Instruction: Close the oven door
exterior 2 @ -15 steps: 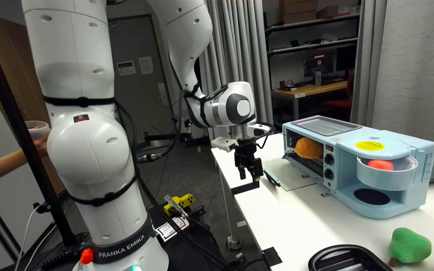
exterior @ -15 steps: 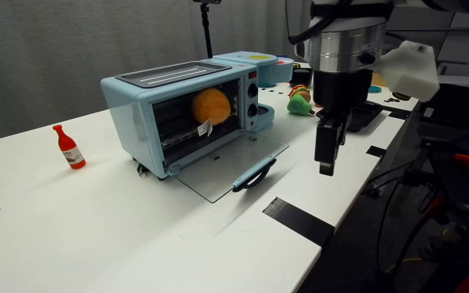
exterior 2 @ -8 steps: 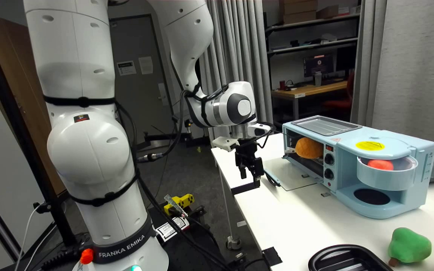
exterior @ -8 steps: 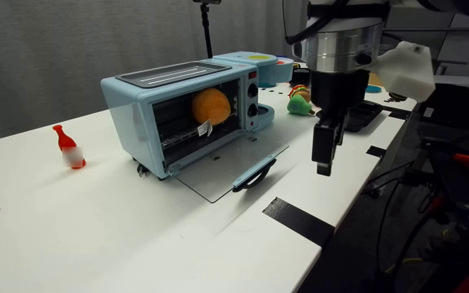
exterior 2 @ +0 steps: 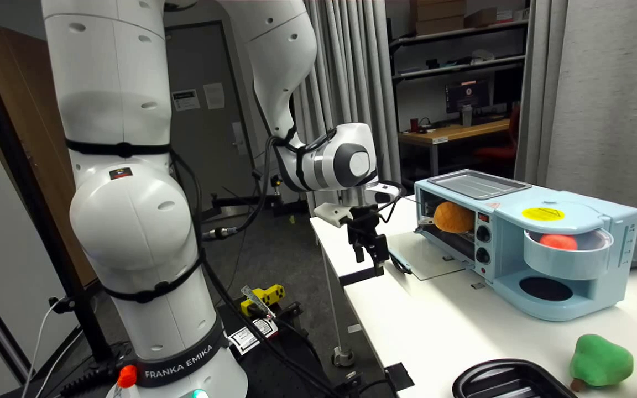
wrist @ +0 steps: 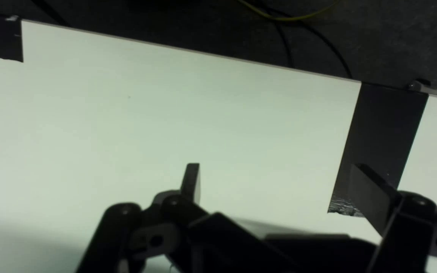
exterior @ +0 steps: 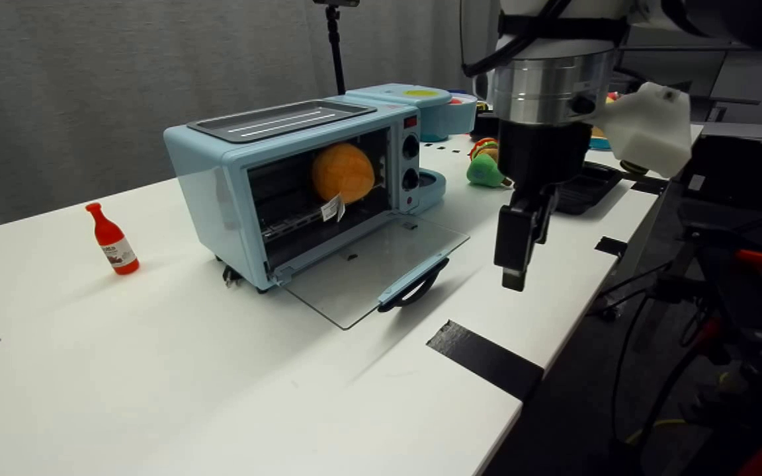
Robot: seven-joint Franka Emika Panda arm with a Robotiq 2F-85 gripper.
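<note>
The light blue oven [exterior: 215, 192] stands on the table with its front open; it also shows in an exterior view [exterior 2: 495, 260]. The oven door [exterior: 368, 274] is folded down and juts out low over the table, its glass nearly level. Its dark bar handle [exterior: 421, 289] is at the outer edge. The door also shows in an exterior view [exterior 2: 426, 257]. My gripper [exterior: 525, 264] points down above the table, on the table-edge side of the handle and apart from it. In the wrist view my gripper [wrist: 275, 167] is open with nothing between its fingers; the door is not visible there.
An orange plush ball [exterior: 343, 173] sits inside the oven. A red bottle [exterior: 114, 241] stands beside it. A black tray [exterior 2: 509, 381] and a green plush pear [exterior 2: 600, 360] lie farther along the table. Black tape [wrist: 381, 140] marks the table near its edge.
My gripper has moved a little toward the door handle and slightly lower. The door and oven have not moved.
</note>
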